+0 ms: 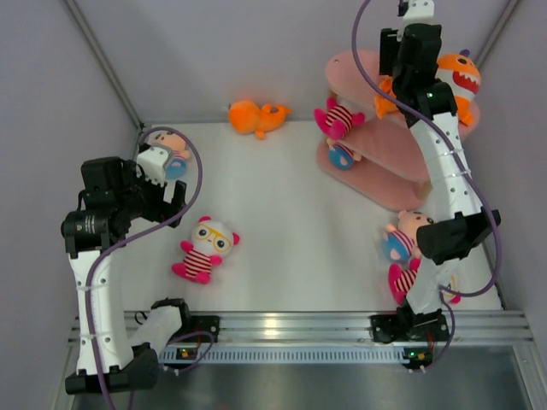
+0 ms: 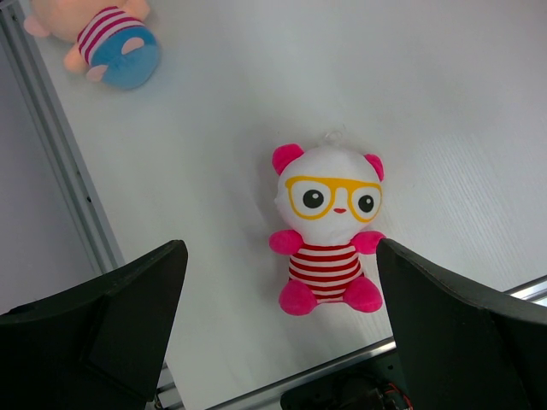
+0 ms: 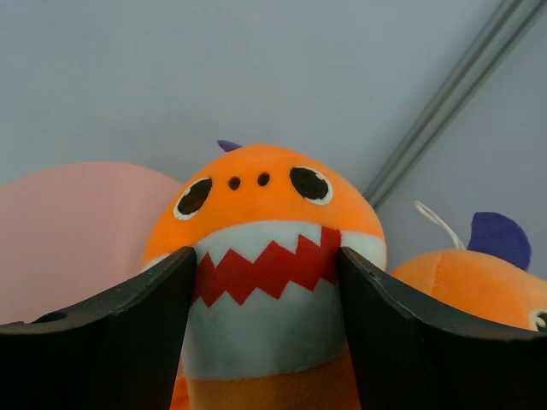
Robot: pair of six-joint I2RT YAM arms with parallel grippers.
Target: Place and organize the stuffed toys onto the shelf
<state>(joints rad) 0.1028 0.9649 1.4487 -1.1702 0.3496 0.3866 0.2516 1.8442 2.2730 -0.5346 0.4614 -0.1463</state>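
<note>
Right claw (image 3: 265, 256) flanks shark (image 3: 265, 201) on shelf (image 3: 77, 226), grip unclear; 2nd shark (image 3: 474, 286) beside. Left claw (image 2: 280, 252) apart over doll (image 2: 329, 179).

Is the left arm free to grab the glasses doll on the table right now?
Probably yes. The left gripper hangs open above the glasses doll, which lies face up on bare table between its fingers in the wrist view. Nothing covers it; the blue doll lies well apart.
</note>
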